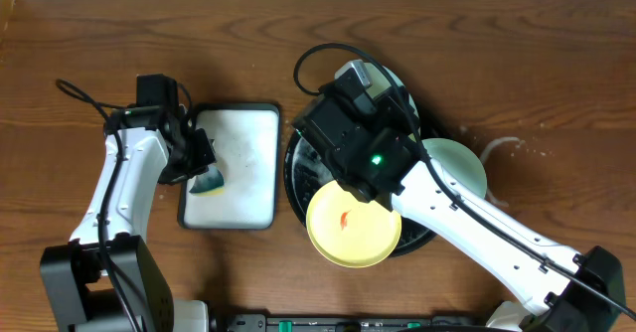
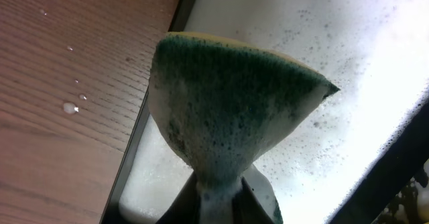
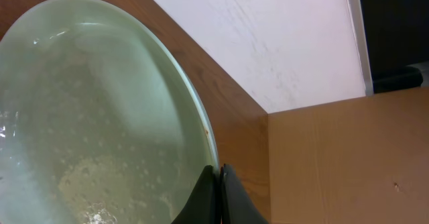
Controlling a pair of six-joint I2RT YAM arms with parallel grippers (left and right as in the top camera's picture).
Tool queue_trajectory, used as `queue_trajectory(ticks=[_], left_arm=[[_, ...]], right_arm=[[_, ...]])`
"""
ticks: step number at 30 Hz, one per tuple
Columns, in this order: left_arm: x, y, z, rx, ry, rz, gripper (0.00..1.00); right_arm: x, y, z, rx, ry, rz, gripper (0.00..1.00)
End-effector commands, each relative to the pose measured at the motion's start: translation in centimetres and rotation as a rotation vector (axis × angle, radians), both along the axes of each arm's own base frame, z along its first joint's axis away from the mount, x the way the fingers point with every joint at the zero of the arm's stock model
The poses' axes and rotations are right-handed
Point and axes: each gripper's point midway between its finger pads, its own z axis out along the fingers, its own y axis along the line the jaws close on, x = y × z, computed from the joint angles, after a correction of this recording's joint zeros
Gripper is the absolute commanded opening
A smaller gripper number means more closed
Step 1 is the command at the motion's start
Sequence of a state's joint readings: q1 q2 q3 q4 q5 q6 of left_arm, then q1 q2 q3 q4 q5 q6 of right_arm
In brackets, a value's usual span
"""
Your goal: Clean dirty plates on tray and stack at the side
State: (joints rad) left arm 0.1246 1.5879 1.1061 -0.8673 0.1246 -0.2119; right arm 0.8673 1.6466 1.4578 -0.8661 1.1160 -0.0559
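My right gripper is shut on the rim of a pale mint-green plate that is wet with foam. In the overhead view this plate is held over the far side of the black tray, mostly hidden under the right gripper. A pale yellow plate with a red-orange smear lies at the tray's front edge. A second mint-green plate lies at the tray's right side, partly under the arm. My left gripper is shut on a green-and-yellow sponge, over the white tray.
The white rectangular tray with a dark rim stands left of the black tray and is covered in foam. Water drops lie on the wooden table left of it, and a wet patch lies right of the plates.
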Motion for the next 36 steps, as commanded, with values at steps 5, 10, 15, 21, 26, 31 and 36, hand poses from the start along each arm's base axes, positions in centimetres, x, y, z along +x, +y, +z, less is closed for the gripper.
queue_trajectory(ticks=[5, 10, 15, 21, 26, 31, 36], left_arm=[[-0.1, 0.2, 0.0, 0.002, 0.003, -0.004, 0.08], [-0.1, 0.2, 0.0, 0.002, 0.004, -0.004, 0.08], [-0.1, 0.2, 0.0, 0.002, 0.004, -0.004, 0.08], [-0.2, 0.2, -0.1, 0.002, 0.007, -0.004, 0.08], [-0.4, 0.1, -0.1, 0.001, 0.015, -0.003, 0.08], [-0.4, 0.1, -0.1, 0.001, 0.015, -0.004, 0.08], [-0.4, 0.1, -0.1, -0.003, 0.014, -0.004, 0.08]], right_arm=[[-0.3, -0.2, 1.3, -0.006, -0.039, -0.007, 0.01], [-0.3, 0.1, 1.0, 0.007, -0.026, 0.003, 0.01], [-0.3, 0.6, 0.4, 0.034, 0.001, 0.025, 0.01], [0.1, 1.7, -1.7, 0.174, 0.101, 0.072, 0.01], [0.5, 1.9, -2.1, 0.210, 0.107, 0.073, 0.01], [0.8, 1.0, -1.9, 0.222, 0.091, 0.039, 0.01], [0.6, 0.7, -2.2, 0.220, 0.105, 0.028, 0.01]])
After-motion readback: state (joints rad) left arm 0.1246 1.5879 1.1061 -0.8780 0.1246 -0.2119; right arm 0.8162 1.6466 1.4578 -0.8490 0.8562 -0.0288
